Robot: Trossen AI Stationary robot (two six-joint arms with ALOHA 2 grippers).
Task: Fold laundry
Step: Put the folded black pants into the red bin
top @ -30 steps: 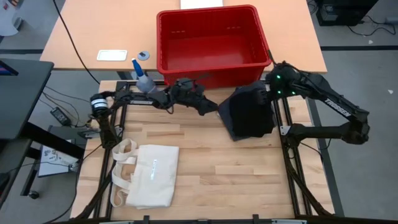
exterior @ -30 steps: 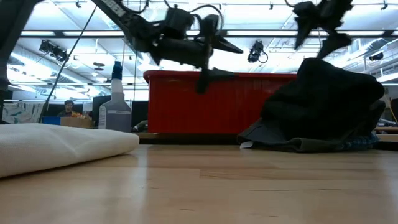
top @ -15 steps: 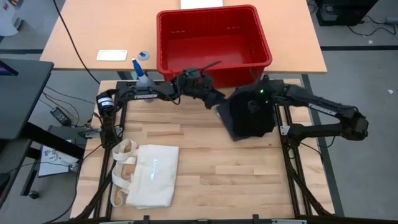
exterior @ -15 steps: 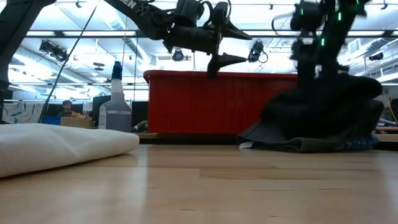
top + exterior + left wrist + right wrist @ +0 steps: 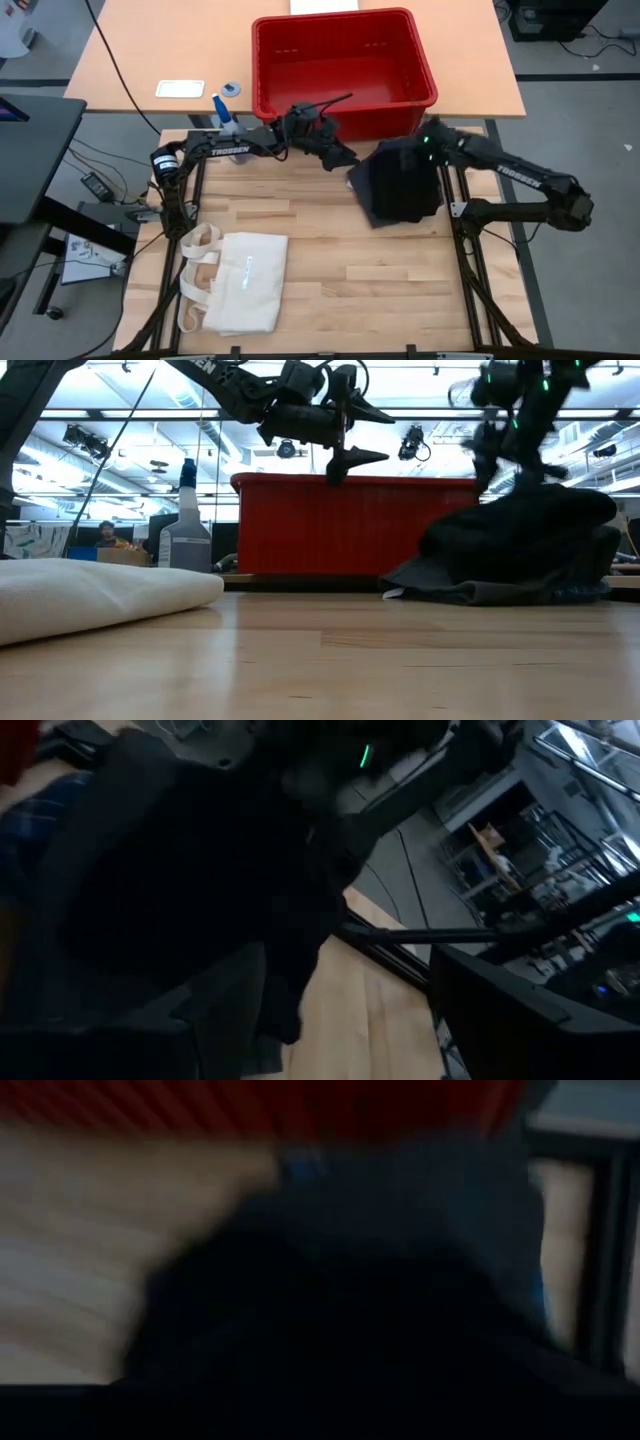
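The dark laundry pile (image 5: 400, 185) should be pinched by one top layer; left gripper (image 5: 345, 430) jaws are spread, right gripper (image 5: 425, 150) jaws cannot be told.

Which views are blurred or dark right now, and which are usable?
Right wrist view: heavily smeared and dark, with the dark laundry pile, the red basket, table top and dark frame rails in sight. Left wrist view: dim, soft-focused. Low view: right gripper motion-blurred, backlit by ceiling lights; left gripper is sharp. High view: evenly lit, sharp, usable.
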